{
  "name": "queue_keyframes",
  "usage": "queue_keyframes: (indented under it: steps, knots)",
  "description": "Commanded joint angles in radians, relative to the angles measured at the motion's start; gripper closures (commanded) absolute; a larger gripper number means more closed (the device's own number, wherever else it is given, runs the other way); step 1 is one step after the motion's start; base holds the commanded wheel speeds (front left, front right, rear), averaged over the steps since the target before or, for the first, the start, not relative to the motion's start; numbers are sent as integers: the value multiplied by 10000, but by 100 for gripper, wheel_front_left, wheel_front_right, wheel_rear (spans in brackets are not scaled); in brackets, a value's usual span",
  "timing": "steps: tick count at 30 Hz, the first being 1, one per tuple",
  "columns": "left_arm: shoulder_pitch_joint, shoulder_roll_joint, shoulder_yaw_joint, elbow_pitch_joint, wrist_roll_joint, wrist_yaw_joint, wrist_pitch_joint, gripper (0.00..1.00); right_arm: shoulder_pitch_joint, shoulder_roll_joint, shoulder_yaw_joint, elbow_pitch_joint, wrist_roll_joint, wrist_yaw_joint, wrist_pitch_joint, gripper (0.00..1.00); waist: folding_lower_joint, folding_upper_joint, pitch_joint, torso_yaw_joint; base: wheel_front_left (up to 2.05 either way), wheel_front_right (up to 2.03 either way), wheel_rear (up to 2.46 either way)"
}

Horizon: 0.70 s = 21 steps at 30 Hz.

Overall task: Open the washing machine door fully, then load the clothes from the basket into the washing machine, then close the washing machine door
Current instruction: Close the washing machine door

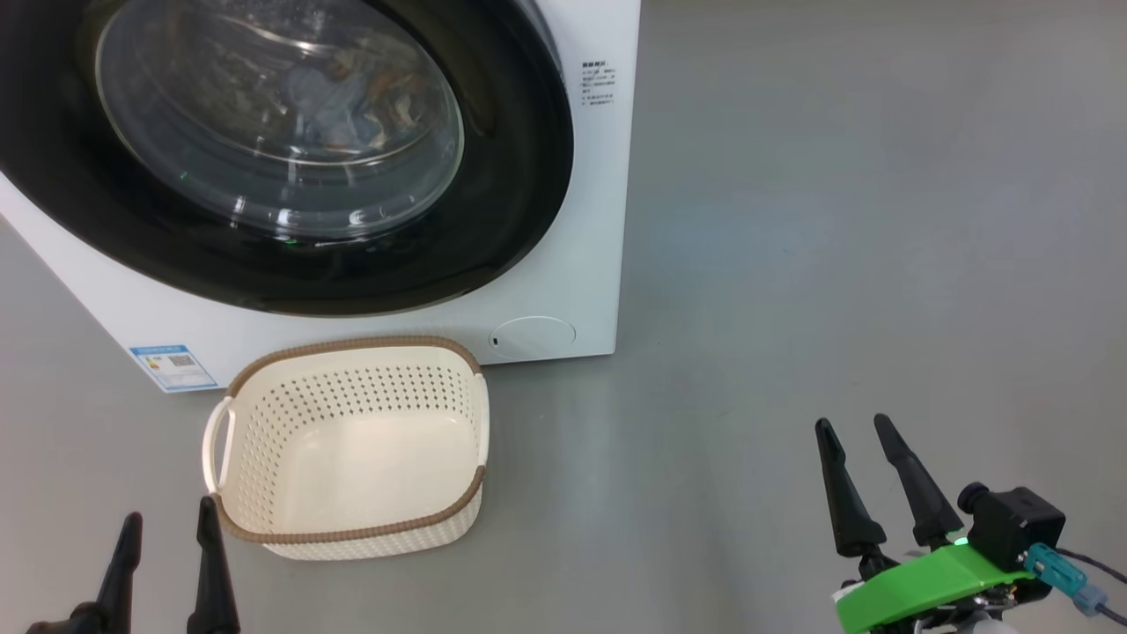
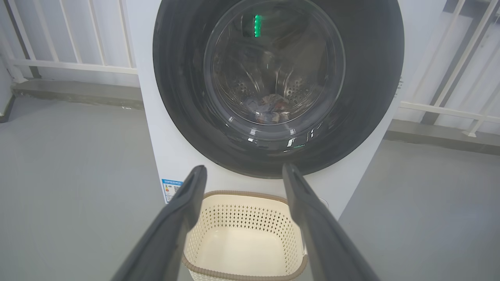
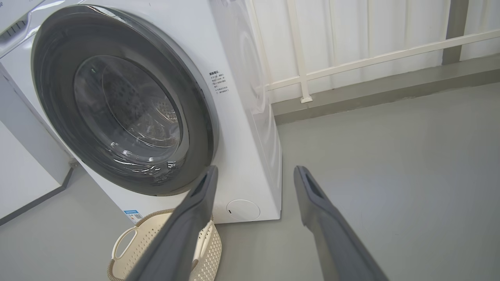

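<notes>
Left gripper, lower left in the head view: two dark fingers spread wide, holding nothing, one tip just beside the near left corner of the basket. Right gripper, lower right: fingers also wide apart, holding nothing, above the grey floor, well apart from the basket. The cream perforated basket with a brown rim stands on the floor just in front of the washing machine, its bare bottom showing. The washing machine door, a glossy black ring around a glass bowl, sits shut against the white front. Behind the glass, the clothes lie low in the steel drum as a small bluish bundle. A blue label sticker and a round flap sit below the door
</notes>
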Motion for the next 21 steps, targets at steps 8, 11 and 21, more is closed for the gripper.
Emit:
queue_keyframes:
  steps: [8, 11, 21]
  knots:
    - [100, 173, 67, -755, 315, -13, -65, 0, 261, 35, 148, -476, -59, -25, -48, 0, 0, 0, -186, -30, 0, 0, 0]
    - [178, 173, 5, -838, 325, -25, -65, 0, 329, 35, 112, -521, -36, -25, -48, 0, 0, 0, -260, -23, 0, 0, 0]
    - [357, 173, -266, -1008, 340, -41, -65, 0, 430, 35, 29, -646, -44, -25, -48, 0, 0, 0, -407, -4, 0, 0, 0]
